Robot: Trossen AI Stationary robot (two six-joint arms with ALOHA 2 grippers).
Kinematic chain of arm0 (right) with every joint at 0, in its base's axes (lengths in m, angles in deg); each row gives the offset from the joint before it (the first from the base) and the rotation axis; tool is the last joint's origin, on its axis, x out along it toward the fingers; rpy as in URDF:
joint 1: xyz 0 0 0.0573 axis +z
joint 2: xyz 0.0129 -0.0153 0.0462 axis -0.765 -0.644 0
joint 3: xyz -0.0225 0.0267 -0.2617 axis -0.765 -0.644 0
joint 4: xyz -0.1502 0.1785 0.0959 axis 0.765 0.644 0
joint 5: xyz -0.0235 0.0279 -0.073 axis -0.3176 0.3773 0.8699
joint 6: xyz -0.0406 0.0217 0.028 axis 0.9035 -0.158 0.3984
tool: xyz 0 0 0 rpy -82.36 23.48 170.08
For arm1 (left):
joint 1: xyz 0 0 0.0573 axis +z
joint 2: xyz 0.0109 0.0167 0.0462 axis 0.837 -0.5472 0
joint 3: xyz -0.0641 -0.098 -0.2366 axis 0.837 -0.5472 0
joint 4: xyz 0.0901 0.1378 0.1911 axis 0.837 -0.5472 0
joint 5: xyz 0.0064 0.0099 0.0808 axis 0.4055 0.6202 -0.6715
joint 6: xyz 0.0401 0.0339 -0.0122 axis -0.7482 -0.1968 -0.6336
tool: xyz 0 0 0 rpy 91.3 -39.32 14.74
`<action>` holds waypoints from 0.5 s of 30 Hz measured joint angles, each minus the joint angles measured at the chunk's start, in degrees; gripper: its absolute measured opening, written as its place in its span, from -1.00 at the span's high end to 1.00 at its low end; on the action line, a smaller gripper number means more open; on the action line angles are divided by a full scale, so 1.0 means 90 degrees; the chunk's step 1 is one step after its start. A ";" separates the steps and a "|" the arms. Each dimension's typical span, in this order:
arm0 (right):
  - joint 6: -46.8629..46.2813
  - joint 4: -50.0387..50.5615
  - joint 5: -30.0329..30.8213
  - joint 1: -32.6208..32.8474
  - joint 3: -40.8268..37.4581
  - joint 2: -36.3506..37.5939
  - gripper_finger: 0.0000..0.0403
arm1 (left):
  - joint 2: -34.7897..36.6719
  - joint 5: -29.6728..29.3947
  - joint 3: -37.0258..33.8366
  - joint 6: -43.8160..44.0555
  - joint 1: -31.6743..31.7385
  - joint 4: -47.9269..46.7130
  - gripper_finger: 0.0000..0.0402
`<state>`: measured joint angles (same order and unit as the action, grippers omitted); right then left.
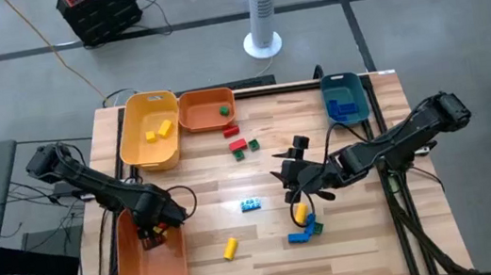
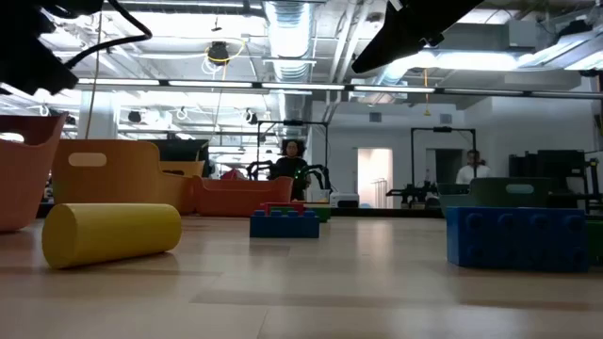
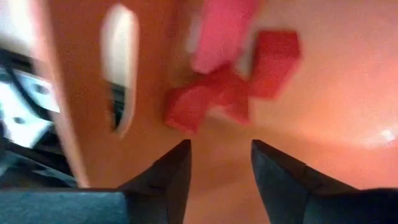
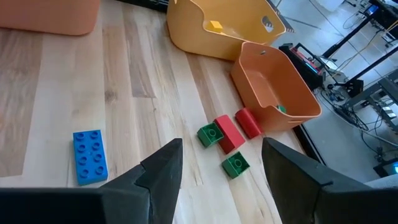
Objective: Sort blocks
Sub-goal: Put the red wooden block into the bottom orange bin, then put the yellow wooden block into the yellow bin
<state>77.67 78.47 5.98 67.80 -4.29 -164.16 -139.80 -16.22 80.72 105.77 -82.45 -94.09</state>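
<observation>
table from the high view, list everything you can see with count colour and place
plastic bins: four; yellow and orange at the back, teal back right, orange front left
red toy bricks: several, in the front-left orange bin
yellow bricks: two, in the yellow bin
green brick: one, in the back orange bin
loose bricks: red, green, blue, yellow, mid-table
wooden table: one
left gripper: open, over the front-left bin
right gripper: open, mid-table
</observation>
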 joint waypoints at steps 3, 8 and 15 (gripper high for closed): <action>0.0002 0.0020 -0.0018 -0.0003 0.0000 0.0000 -0.14 | 0.0002 0.0517 0.0254 -0.0250 0.0030 0.0018 0.15; -0.0006 0.0177 -0.0017 -0.0005 0.0000 0.0000 -0.14 | 0.0007 -0.0021 0.1116 -0.0753 0.0041 0.0362 0.20; -0.0025 0.0146 -0.0016 -0.0150 0.0000 0.0000 -0.14 | 0.0007 -0.3626 0.1843 -0.2554 0.0349 0.2457 0.26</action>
<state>77.44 79.78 5.84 66.45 -4.29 -164.16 -139.73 -48.85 97.31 82.78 -79.30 -71.98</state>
